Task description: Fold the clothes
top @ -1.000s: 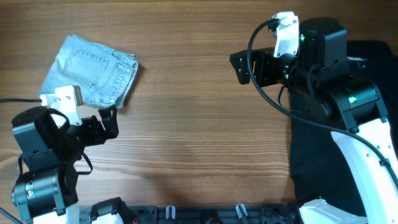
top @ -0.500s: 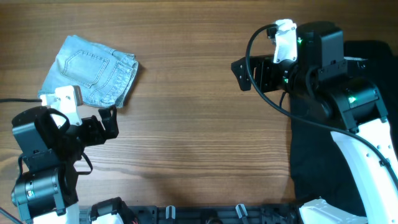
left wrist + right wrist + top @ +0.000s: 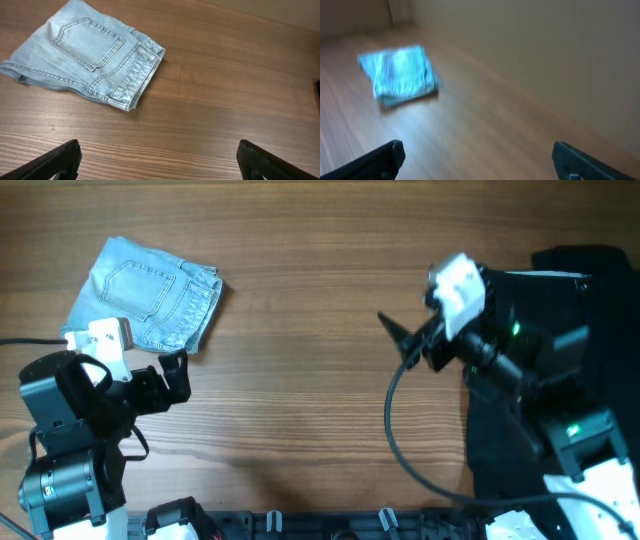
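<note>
The light blue denim shorts (image 3: 148, 302) lie folded at the table's far left, back pocket up. They also show in the left wrist view (image 3: 85, 57) and, blurred, in the right wrist view (image 3: 400, 75). My left gripper (image 3: 175, 376) is open and empty, just in front of the shorts and clear of them (image 3: 157, 160). My right gripper (image 3: 398, 340) is open and empty, out over the bare wood right of centre, far from the shorts (image 3: 477, 157).
A large plain black garment (image 3: 540, 390) lies along the table's right side under my right arm. A black cable (image 3: 392, 430) loops from the right arm over the wood. The table's front edge carries black mounts (image 3: 300, 525).
My right arm has moved slightly toward the near side, its gripper now turned and tilted, with motion blur. The left arm and the shorts have not moved.
</note>
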`<state>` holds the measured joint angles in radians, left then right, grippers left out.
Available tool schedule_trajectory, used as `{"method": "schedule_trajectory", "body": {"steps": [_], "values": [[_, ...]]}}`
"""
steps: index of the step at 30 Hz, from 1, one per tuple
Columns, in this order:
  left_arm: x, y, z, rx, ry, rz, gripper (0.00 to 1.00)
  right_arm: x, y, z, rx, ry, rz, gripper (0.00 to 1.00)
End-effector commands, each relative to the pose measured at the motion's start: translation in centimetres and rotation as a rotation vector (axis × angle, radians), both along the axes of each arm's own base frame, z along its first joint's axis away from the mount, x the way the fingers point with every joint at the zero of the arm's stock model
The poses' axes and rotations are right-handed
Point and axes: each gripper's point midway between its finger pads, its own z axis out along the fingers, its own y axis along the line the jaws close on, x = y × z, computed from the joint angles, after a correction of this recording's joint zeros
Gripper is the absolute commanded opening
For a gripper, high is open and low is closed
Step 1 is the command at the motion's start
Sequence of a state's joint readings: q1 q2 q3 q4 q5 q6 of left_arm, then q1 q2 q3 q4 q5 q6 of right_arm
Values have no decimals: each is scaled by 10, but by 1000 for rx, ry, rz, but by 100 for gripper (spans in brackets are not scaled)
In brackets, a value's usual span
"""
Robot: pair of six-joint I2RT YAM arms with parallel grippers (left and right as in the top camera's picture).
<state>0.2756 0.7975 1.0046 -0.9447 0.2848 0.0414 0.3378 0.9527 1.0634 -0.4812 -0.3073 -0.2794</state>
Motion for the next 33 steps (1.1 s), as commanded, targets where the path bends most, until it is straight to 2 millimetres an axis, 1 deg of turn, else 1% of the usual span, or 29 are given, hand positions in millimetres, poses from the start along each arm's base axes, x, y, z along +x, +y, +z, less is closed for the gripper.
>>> {"method": "schedule_trajectory", "body": {"steps": [1, 2, 3, 4, 5, 7, 10, 11, 13, 15, 17, 20, 21, 24, 33], "values": [[0, 0, 6, 22, -16, -12, 100, -18, -9, -20, 71, -109, -31, 100], [0, 0, 6, 22, -15, -12, 100, -21, -20, -24, 144, -132, -105, 100], [0, 0, 6, 22, -16, -12, 100, -26, -27, -27, 185, -163, -135, 100], [0, 0, 6, 22, -16, -12, 100, -35, -30, -32, 198, -201, -132, 100], [0, 0, 6, 22, -16, -11, 100, -46, -34, -42, 210, -234, -130, 100], [0, 0, 6, 22, -16, -12, 100, -58, -40, -53, 222, -265, -136, 100], [0, 0, 6, 22, -16, -12, 100, -74, -51, -57, 249, -340, -151, 100], [0, 0, 6, 23, -16, -12, 100, -76, -53, -59, 253, -352, -154, 100], [0, 0, 6, 23, -16, -12, 100, -76, -55, -70, 248, -351, -166, 100], [0, 0, 6, 22, -16, -12, 100, -74, -57, -85, 246, -350, -175, 100], [0, 0, 6, 22, -16, -12, 100, -76, -55, -95, 264, -389, -157, 100], [0, 0, 6, 22, -16, -11, 100, -75, -53, -111, 261, -375, -148, 100], [0, 0, 6, 22, -16, -12, 100, -73, -53, -118, 254, -361, -150, 100], [0, 0, 6, 22, -16, -12, 100, -69, -51, -149, 234, -292, -154, 100], [0, 0, 6, 22, -16, -12, 100, -69, -51, -149, 230, -297, -153, 100]]}}
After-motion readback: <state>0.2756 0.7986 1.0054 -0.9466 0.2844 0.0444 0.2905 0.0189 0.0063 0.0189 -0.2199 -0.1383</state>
